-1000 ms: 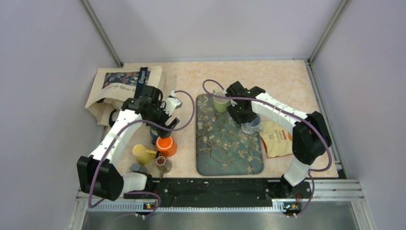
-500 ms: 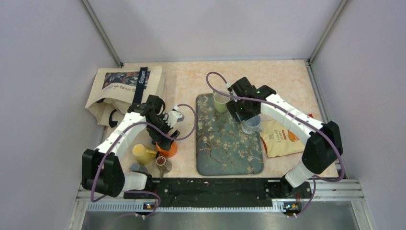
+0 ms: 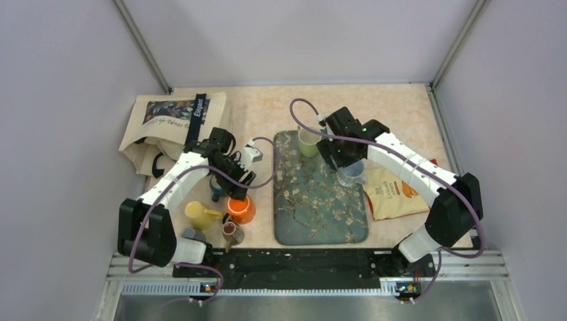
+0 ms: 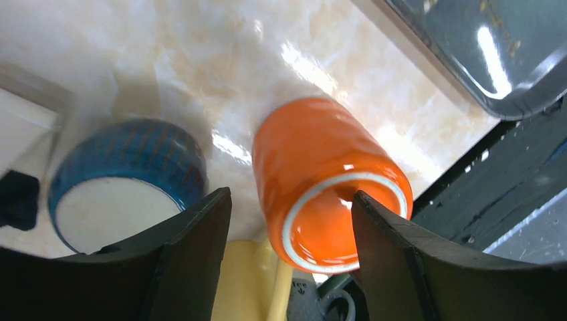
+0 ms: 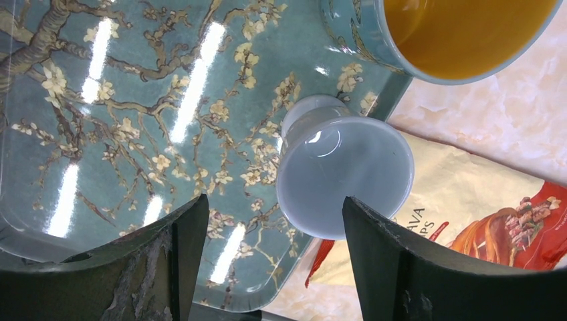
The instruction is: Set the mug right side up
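Now my left gripper point(image 4: 291, 204) is released, its 2 fingers spread either side of the orange mug point(image 4: 314, 154), which stands upside down on the table point(image 4: 200, 40), base facing the wrist camera.

The orange mug point(image 4: 314, 167) looks glossy ceramic; floral tray point(image 5: 134, 100) and table point(image 4: 220, 47) shine.

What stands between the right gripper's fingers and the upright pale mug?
Nothing visible. The pale mug stands upright at the edge of the tray, ahead of the right gripper; only open space lies between.
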Motion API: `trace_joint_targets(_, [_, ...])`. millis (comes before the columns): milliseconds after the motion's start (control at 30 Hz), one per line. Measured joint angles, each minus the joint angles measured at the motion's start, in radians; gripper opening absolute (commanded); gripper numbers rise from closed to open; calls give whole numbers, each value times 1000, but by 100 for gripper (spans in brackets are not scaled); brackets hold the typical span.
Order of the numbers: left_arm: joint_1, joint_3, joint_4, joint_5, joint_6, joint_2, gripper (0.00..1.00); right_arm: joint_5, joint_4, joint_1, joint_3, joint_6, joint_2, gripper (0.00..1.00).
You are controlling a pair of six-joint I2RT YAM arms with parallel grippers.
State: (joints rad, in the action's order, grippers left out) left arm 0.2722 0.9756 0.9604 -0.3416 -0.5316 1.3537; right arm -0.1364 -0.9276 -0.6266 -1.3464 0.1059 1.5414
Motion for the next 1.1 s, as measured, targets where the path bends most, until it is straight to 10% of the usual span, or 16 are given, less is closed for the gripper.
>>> trace_joint_targets(867, [7, 369, -376, 268, 28, 366, 73, -18, 2, 0, 57, 2, -127, 74])
trace_joint_targets(1100, [2, 263, -359, 85, -169, 206, 82, -12, 8, 0, 93, 2, -179, 78])
